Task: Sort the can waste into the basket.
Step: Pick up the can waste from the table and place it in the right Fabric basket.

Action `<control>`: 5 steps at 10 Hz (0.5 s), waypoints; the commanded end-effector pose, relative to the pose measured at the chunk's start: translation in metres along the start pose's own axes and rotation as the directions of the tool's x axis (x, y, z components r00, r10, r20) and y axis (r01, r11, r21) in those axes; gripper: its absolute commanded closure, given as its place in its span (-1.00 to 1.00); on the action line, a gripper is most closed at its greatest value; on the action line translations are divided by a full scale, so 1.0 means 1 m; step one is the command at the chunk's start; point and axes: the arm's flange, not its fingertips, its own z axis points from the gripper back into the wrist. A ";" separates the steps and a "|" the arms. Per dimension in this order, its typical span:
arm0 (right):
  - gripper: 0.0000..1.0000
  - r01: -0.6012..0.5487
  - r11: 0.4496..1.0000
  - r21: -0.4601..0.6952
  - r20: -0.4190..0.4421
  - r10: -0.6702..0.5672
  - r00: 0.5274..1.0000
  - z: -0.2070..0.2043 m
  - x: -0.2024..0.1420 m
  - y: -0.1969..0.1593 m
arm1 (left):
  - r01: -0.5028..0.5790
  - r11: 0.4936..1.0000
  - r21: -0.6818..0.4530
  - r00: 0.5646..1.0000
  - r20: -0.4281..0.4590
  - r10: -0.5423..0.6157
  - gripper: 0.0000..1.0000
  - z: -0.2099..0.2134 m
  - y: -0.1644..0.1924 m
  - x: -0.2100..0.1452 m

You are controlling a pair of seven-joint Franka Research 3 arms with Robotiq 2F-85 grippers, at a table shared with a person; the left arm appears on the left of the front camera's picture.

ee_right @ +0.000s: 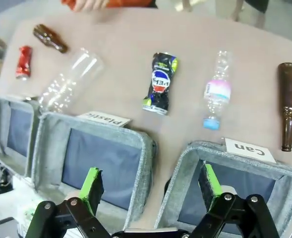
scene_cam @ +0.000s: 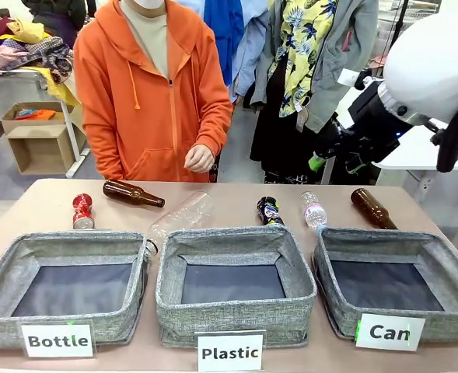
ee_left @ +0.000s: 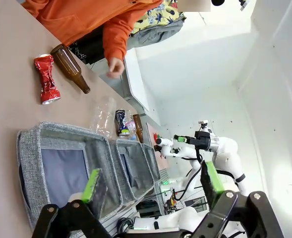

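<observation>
A crushed black can (scene_cam: 270,210) (ee_right: 160,82) (ee_left: 121,122) with blue and white print lies on the table behind the middle bin. A crushed red can (scene_cam: 82,211) (ee_left: 46,79) (ee_right: 24,62) lies at the far left. The grey basket (scene_cam: 384,237) (ee_right: 200,148) labelled "Can" sits at the front right and holds nothing. My right gripper (scene_cam: 336,163) (ee_right: 150,183) hangs open high over the table's right side, above the gap between the middle bin and the basket. My left gripper (ee_left: 152,181) is open too, off the table's left end, with nothing between its fingers.
Bins labelled "Bottle" (scene_cam: 65,249) and "Plastic" (scene_cam: 229,237) fill the front left and middle. Two brown glass bottles (scene_cam: 133,193) (scene_cam: 372,208) and two clear plastic bottles (scene_cam: 180,217) (scene_cam: 313,210) lie behind the bins. A person in an orange hoodie (scene_cam: 155,85) stands at the far edge.
</observation>
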 end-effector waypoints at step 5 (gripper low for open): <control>-1.00 0.035 0.994 -0.103 -0.003 -0.036 0.999 -0.044 0.044 0.018 | 0.021 1.000 -0.016 1.000 0.002 -0.021 -1.00 0.001 0.000 0.000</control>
